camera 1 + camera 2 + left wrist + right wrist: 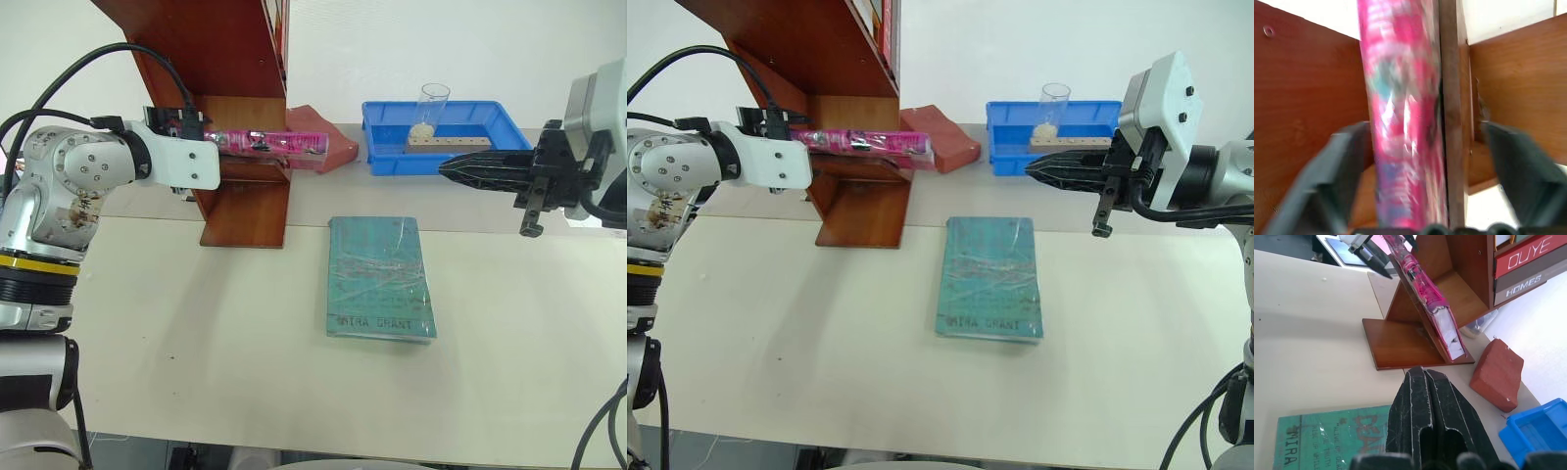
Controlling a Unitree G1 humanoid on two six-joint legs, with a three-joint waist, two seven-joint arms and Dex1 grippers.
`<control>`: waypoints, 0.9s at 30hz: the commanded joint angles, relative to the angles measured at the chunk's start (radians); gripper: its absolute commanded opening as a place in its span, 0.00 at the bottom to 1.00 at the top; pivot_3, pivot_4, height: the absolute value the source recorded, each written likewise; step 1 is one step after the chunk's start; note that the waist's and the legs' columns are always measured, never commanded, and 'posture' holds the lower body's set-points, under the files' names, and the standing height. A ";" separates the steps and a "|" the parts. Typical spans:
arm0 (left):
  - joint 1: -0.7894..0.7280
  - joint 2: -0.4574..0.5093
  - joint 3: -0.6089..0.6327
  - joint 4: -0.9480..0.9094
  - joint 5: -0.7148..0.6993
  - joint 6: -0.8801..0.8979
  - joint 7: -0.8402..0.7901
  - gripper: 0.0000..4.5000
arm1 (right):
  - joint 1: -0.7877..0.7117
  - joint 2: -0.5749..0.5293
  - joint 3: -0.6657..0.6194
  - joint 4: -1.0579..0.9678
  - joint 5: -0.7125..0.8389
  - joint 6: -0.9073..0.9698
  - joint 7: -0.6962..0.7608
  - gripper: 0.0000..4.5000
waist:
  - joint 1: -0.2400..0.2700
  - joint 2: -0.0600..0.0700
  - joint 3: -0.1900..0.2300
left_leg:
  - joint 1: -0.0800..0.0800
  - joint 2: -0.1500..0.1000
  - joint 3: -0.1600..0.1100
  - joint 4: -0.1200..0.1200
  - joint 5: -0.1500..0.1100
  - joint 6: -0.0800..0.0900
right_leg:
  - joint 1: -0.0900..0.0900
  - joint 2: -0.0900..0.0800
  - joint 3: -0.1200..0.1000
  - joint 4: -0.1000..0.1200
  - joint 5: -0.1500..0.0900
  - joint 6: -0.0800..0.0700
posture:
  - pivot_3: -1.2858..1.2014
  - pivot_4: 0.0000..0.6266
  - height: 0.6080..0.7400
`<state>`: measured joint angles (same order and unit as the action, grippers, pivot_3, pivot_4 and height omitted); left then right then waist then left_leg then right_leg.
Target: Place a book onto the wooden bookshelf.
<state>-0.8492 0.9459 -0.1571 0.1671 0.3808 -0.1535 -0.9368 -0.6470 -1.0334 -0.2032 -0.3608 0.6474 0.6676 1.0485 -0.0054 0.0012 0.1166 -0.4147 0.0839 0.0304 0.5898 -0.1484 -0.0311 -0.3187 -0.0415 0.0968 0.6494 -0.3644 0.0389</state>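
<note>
Upper left of the frame: glossy pink paperback book [274, 143] resting on the reddish-brown wooden bookshelf [240, 117], pretty much placed. Left gripper [1420, 161] spread wide, gripping nothing. Just backing away left.

The tall reddish-brown wooden bookshelf [230, 59] is cut off by the picture's upper edge. The bright pink plastic-wrapped book [1403, 122] appears blurred, its lettering illegible. The green book's [990, 277] cover title is unreadable under glare.
</note>
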 commanded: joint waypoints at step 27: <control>0.718 0.154 0.668 -0.382 -0.658 0.713 -0.313 0.98 | 0.202 -0.134 -0.002 0.314 -0.296 -0.416 0.214 0.00 | -0.003 -0.002 0.002 | 0.008 0.002 0.005 -0.001 -0.001 0.000 | 0.000 -0.003 -0.001 0.000 -0.002 -0.003 | 0.52 0.24 0.49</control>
<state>-0.1299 1.0968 0.4680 -0.2036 -0.2659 0.5838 -1.2624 -0.4433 -1.1471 -0.1703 -0.0484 0.3640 0.2876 1.2600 -0.0088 -0.0011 0.1191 -0.4064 0.0860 0.0356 0.5886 -0.1489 -0.0312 -0.3185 -0.0444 0.0960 0.6496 -0.3663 0.0358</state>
